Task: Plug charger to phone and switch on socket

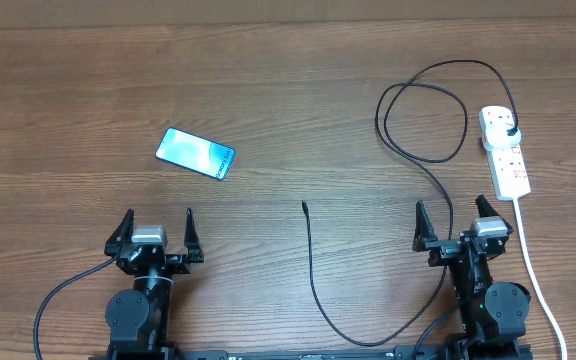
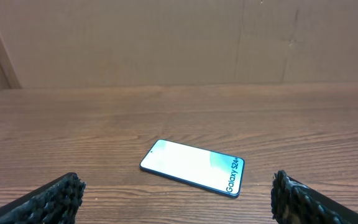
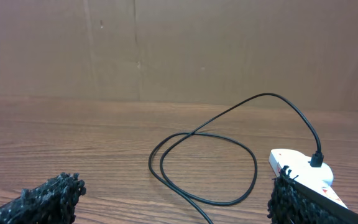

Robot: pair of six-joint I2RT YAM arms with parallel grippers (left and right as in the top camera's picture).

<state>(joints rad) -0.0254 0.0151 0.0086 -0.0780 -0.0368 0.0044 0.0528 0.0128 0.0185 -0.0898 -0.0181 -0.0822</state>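
Left claw [image 1: 158, 215] [image 2: 179, 202]: my jaws are spread as wide as they go and hold nothing. The pads [image 2: 58, 196] are black and nubbly. The claw sits on the near side of the phone, apart from it.
Right claw [image 1: 449, 205] [image 3: 176, 202]: it is just as wide and just as empty, well to the right of the phone.
Phone [image 1: 196, 153] [image 2: 192, 168]: a slim rounded rectangle with a dark rim and a glossy pale-blue screen. It lies flat and askew, face up, with "Galaxy S24+" printed at one end.
Charger [image 1: 311, 260] [image 3: 269, 94]: a thin black cable. Its small tip lies bare to the right of the phone, nearer me and not touching it. The cable curves back past my right claw, loops once, and ends in a black plug seated in the socket.
In the way: seen from above, the cable runs beneath my right claw, between its fingers.
Socket [image 1: 503, 150] [image 3: 303, 168]: a smooth white plastic strip with red switches, far to the right of the phone.
White cord [image 1: 528, 250]: thicker than the charger cable, it trails from the socket toward me.
Table [image 1: 288, 80]: brown wood grain, matte.
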